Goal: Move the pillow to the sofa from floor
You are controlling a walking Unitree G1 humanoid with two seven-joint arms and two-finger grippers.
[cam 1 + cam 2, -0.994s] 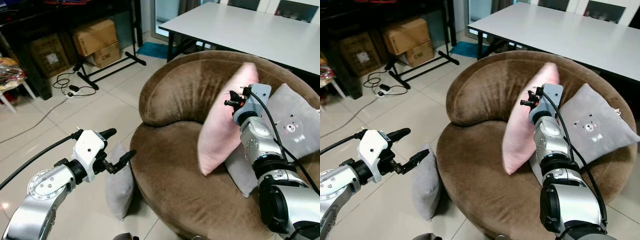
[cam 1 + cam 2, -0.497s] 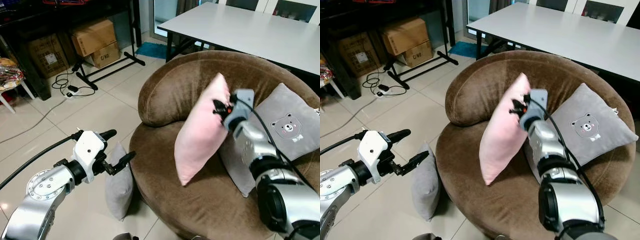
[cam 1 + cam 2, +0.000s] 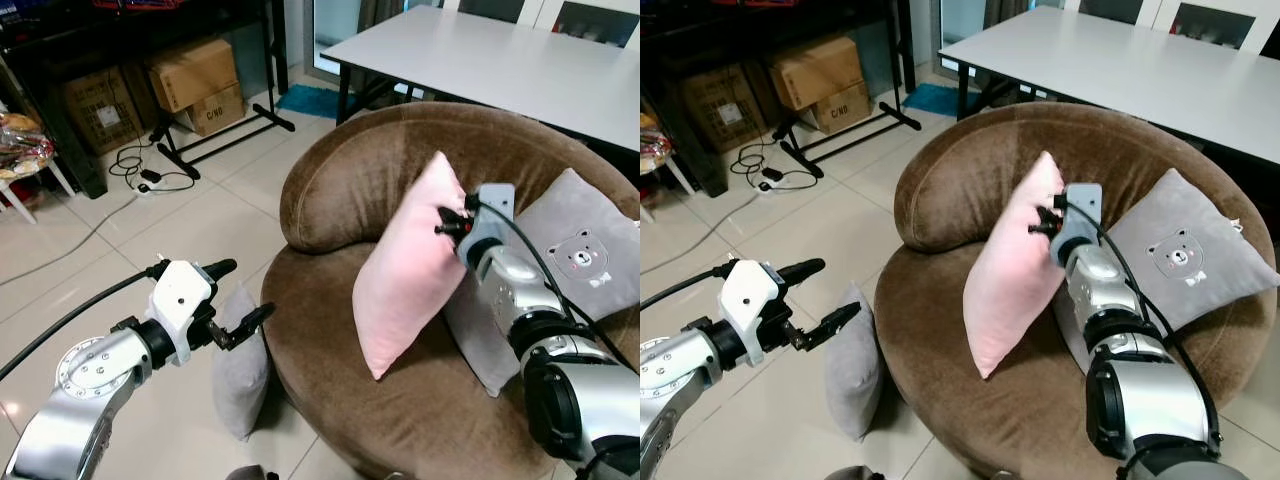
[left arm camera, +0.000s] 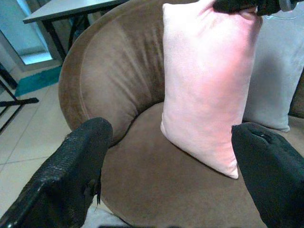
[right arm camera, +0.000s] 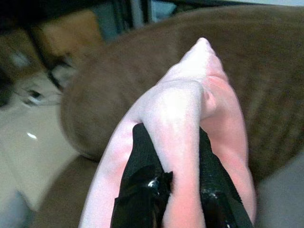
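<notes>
On our left, our left gripper (image 3: 232, 301) hangs over the floor with its two black fingers spread wide and nothing between them. Just below it a gray pillow (image 3: 240, 375) stands on the floor (image 3: 170, 230), leaning on the side of the sofa (image 3: 350, 190). That one is not moved yet.

In the middle, the pink pillow (image 3: 408, 265) stands tall on the sofa seat, resting toward the brown back. Our right gripper (image 3: 447, 222) pinches its top edge, fingers squeezed tight on a fold of the cloth.

We think the pillow is light and soft. It bends and flops, so it will sag when we hold it by one edge. The cloth looks fuzzy, not slippery. A corner or edge is a good spot, because the thick middle is too fat for our fingers.

On the right, a gray bear pillow (image 3: 590, 255) lies on the sofa.
</notes>
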